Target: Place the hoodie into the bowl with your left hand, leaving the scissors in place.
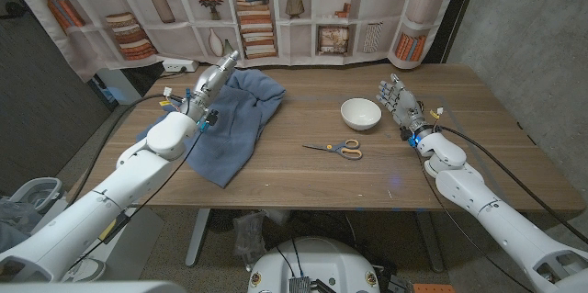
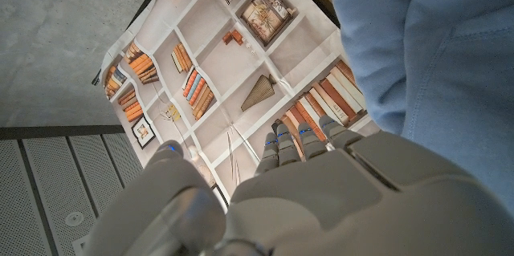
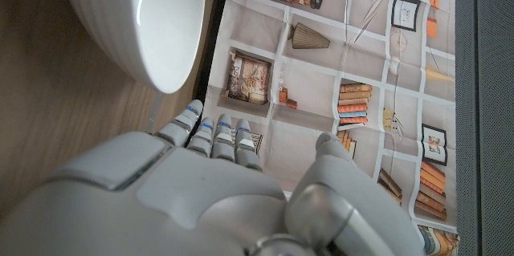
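Overhead, left hand (image 1: 223, 63) above hoodie (image 1: 230, 123), grasp unclear; scissors (image 1: 336, 149) visible.

a wooden table (image 1: 303, 178) carries three things. a blue hoodie (image 1: 231, 120) lies crumpled on its left part, a white bowl (image 1: 360, 114) stands right of centre, and scissors (image 1: 336, 149) lie just in front of the bowl

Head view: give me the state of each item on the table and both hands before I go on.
hoodie: blue, spread out crumpled on the table, not in the bowl.
bowl: white, upright, empty.
scissors: lying flat on the table, blades closed, apart from the bowl.
left hand: over the hoodie's far edge, holding nothing that I can see.
right hand: fingers apart, beside the bowl, holding nothing.
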